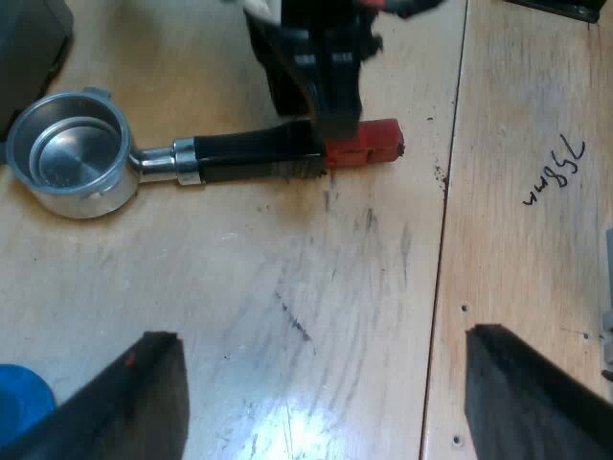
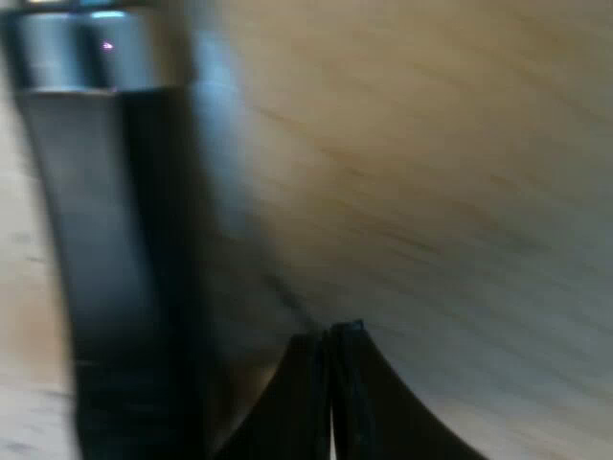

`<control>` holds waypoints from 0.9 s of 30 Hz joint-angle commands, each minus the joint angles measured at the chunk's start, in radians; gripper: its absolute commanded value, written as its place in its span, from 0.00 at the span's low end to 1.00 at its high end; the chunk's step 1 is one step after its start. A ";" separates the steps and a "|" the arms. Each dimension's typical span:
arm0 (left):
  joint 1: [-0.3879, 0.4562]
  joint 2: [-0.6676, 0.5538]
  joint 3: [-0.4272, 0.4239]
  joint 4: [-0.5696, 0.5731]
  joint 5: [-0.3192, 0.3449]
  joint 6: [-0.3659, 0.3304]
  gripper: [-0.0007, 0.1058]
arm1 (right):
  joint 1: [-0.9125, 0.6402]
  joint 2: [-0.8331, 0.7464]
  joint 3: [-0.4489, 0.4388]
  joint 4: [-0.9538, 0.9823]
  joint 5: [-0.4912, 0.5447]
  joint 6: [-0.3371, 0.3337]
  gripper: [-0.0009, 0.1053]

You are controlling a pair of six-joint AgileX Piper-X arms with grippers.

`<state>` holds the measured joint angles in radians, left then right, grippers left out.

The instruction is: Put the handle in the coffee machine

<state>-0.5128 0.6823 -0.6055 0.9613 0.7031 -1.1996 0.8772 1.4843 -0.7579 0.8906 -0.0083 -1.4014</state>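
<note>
The left tool (image 1: 318,335) hangs over the bare wooden worktop (image 1: 287,287) with its two black fingers (image 1: 124,402) spread wide and nothing between them. Just beside one of those fingers, the rounded edge of a blue object (image 1: 19,402) shows; what it is cannot be told. Farther on, the holder (image 1: 192,158) lies flat on the worktop, loose and not in any machine. Its round metal basket (image 1: 67,153) faces up and is empty. Its dark handle (image 1: 254,158) runs away from the basket to the red end (image 1: 369,149), near a seam (image 1: 445,192) between two boards. Across that seam there is a handwritten pen mark (image 1: 556,168) on the wood. The right tool (image 1: 333,125) comes down from above onto the handle, where the black part meets the red. In the right wrist view its fingers (image 2: 374,412) are pressed together with only a hairline between them. The handle lies close alongside them, not between them, so they hold nothing. Past the fingers in that view, the handle runs on to a metal collar (image 2: 96,57) over the pale wood. Beyond the basket, at the far edge of the left wrist view, stands a dark grey casing (image 1: 29,48) that is too cut off to name.
</note>
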 commanded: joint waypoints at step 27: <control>-0.001 -0.030 -0.002 0.006 -0.040 -0.008 0.60 | 0.258 0.105 -0.006 -0.600 -0.035 0.310 0.01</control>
<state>-0.5109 0.6613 -0.6055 0.9659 0.6689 -1.1987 1.1312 1.5922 -0.7579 0.3319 -0.0329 -1.0938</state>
